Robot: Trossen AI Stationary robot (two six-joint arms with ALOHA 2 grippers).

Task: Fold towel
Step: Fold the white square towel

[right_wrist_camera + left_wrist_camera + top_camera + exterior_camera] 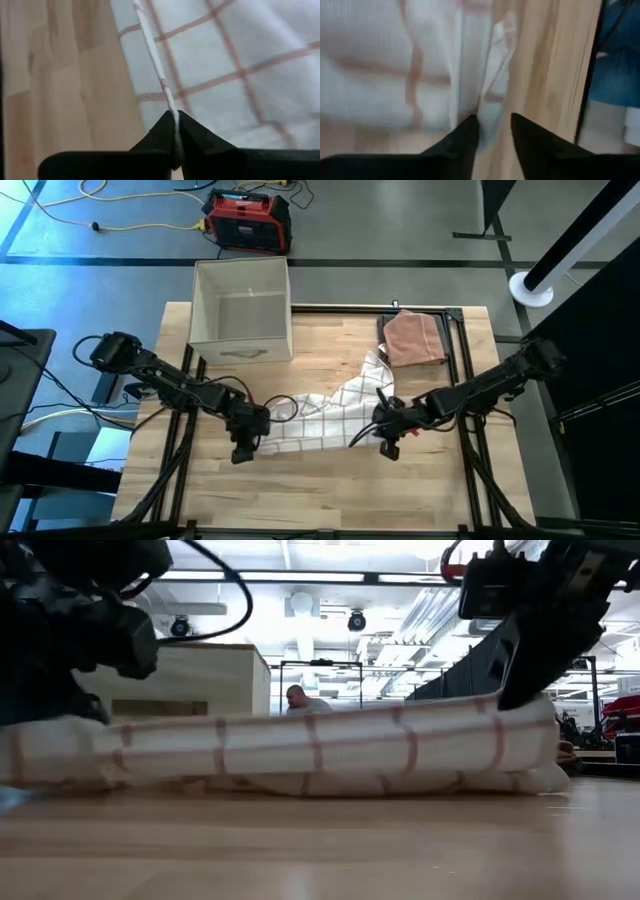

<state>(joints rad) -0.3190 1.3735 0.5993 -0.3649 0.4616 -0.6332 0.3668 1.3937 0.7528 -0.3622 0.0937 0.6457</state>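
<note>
Only the right hand pinching the near edge of the towel, mid-fold by the look of it.

From above, the checked towel (320, 415) lies crumpled mid-counter (330, 495), with the left hand (243, 442) and right hand (388, 435) at its two near corners, I'd guess so the edge lifts evenly. A box (242, 312) and a folded pink cloth (414, 339) sit at the far side, so far-side room is tight; the near side is open wood. At counter height the towel (300, 750) lies stretched between both hands, still on the wood. Left wrist view: the fingers (465, 140) straddle a towel corner (492, 100), open as far as I can tell. Right wrist view: the fingers (162, 132) are clenched on a thin towel edge (155, 65).
</note>
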